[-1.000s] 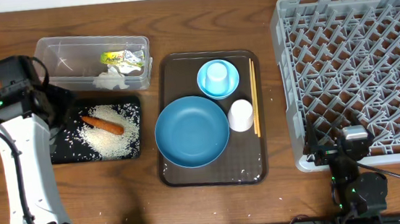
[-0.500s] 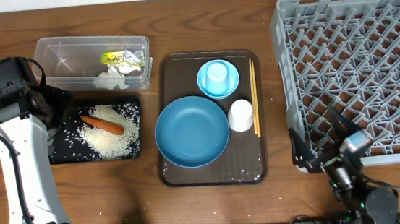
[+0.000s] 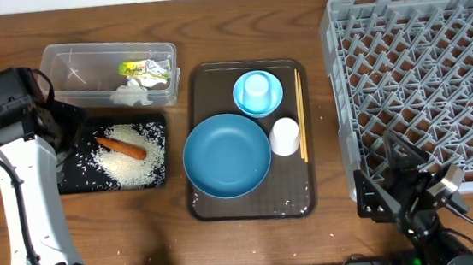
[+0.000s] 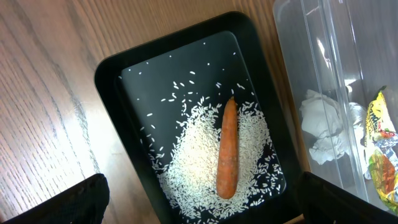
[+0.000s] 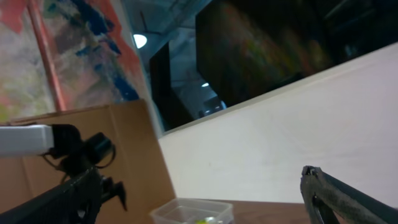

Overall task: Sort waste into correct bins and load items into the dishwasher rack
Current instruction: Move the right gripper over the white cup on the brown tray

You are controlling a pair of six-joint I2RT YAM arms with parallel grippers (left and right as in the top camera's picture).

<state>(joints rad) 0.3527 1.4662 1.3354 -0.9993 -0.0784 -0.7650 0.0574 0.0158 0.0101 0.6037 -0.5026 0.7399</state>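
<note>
- Since a second ago the right claw (image 3: 384, 180) has swung out from the front edge of the rack (image 3: 420, 73) and tipped over, and it now leans toward the left side of the table (image 3: 236, 29). The left arm has drawn back only slightly.
- The right claw's fingers stand wide apart and hold nothing. It sits over the rack's front left corner.
- The brown tray (image 3: 226, 206) lies to the left of that claw, apart from it.
- On the brown tray the blue bowl (image 3: 226, 155) is at the front and the white cup (image 3: 285, 136) is beside it.
- Behind them the light-blue cup (image 3: 256, 88) stands on the saucer (image 3: 275, 103).
- The chopsticks (image 3: 300, 114) lie along the tray's right side, the nearest of these to the right claw but not touching it.
- From the right wrist the view points up and across the room, with only the clear tub (image 5: 193, 211) showing low down, far off.
- The left claw (image 4: 202, 186) is also spread wide and empty, hanging above the black tray (image 3: 73, 183).
- The carrot (image 4: 227, 149) lies on a heap of rice (image 4: 193, 155) in that tray. It is below the left claw and between its two fingers, touched by neither.
- The clear tub sits just behind the black tray and holds the wrapper (image 3: 145, 69) and paper wads (image 3: 134, 92), off to one side of the left claw.
</note>
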